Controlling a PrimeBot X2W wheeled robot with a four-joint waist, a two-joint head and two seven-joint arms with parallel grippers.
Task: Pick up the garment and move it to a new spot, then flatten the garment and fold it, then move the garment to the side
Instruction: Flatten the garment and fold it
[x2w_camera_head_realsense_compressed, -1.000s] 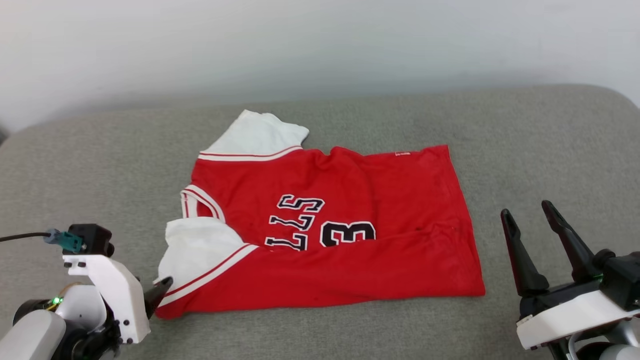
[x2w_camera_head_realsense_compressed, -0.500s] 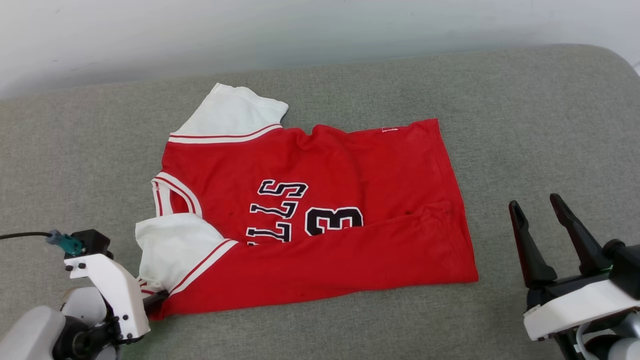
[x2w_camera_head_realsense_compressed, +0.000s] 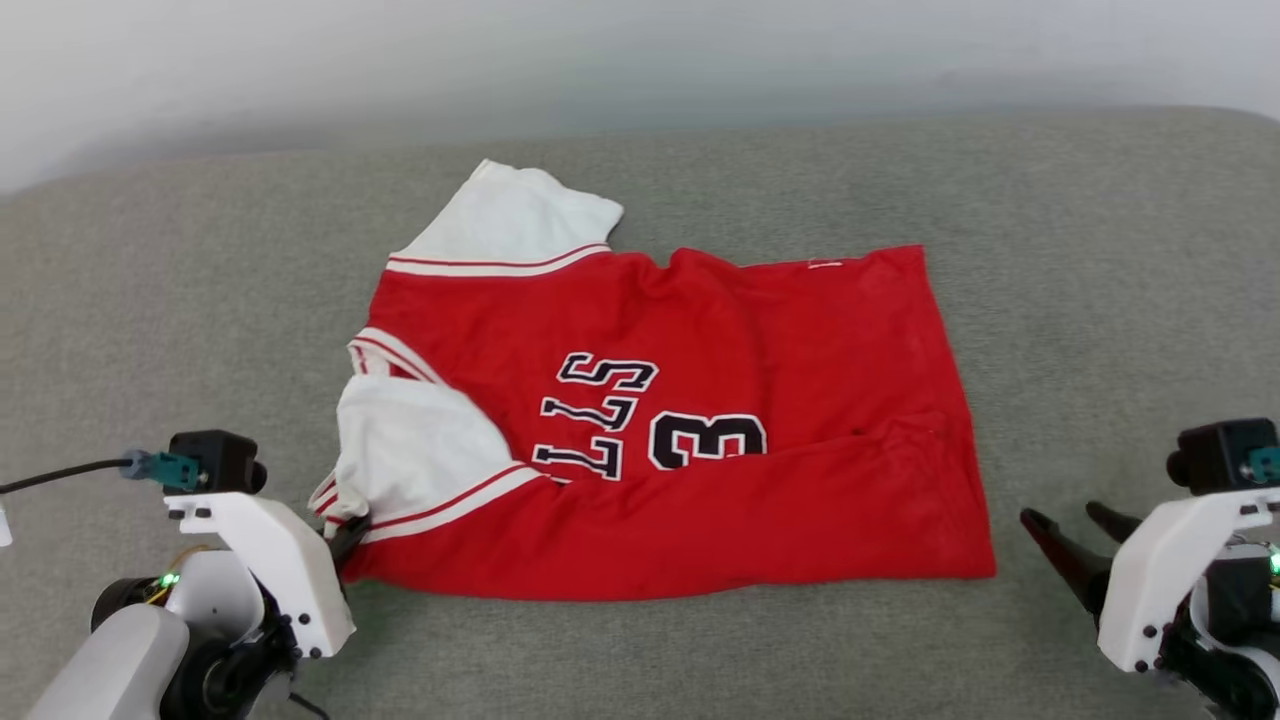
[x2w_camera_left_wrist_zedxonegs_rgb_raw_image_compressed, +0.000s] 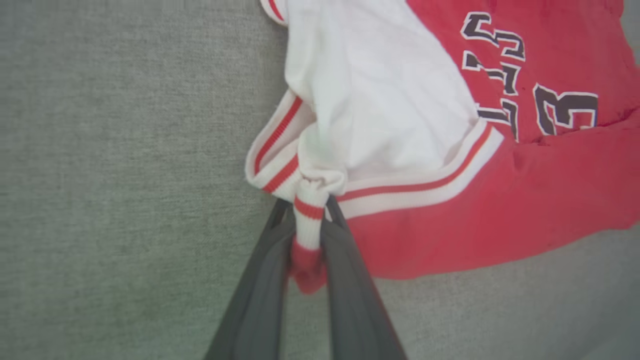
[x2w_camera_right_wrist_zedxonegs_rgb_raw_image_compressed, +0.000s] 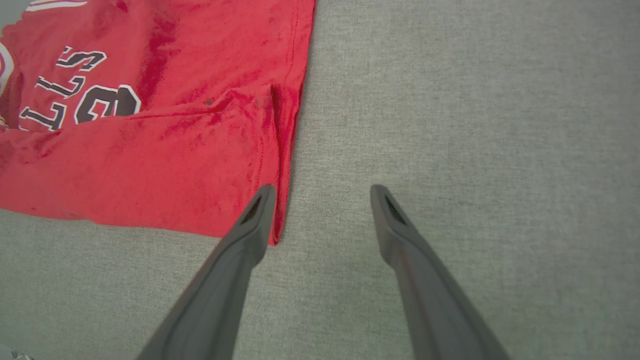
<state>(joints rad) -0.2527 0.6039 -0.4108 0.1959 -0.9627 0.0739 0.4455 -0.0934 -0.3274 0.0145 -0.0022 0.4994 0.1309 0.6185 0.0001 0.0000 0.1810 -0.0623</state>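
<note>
While the jersey (x2w_camera_head_realsense_compressed: 760, 330) lies on a grey padded surface (x2w_camera_head_realsense_compressed: 1100, 250), collar toward the left and near edge folded up over part of its black print, the left gripper (x2w_camera_left_wrist_zedxonegs_rgb_raw_image_compressed: 307, 220) has its fingers clamped on the striped cuff of the near white sleeve (x2w_camera_left_wrist_zedxonegs_rgb_raw_image_compressed: 380, 100). The right gripper (x2w_camera_right_wrist_zedxonegs_rgb_raw_image_compressed: 324, 192) hovers at the hem's near corner, fingers wide apart, holding nothing.

Grey woven cushion (x2w_camera_head_realsense_compressed: 1100, 250), far edge slightly rounded. One red shirt (x2w_camera_head_realsense_compressed: 700, 400) lies on it, its long near edge doubled over the print. Striped sleeve trim runs into the left claw (x2w_camera_left_wrist_zedxonegs_rgb_raw_image_compressed: 307, 202), pinched there. The hem corner lies just beside the right claw (x2w_camera_right_wrist_zedxonegs_rgb_raw_image_compressed: 322, 190), fingers spread.
</note>
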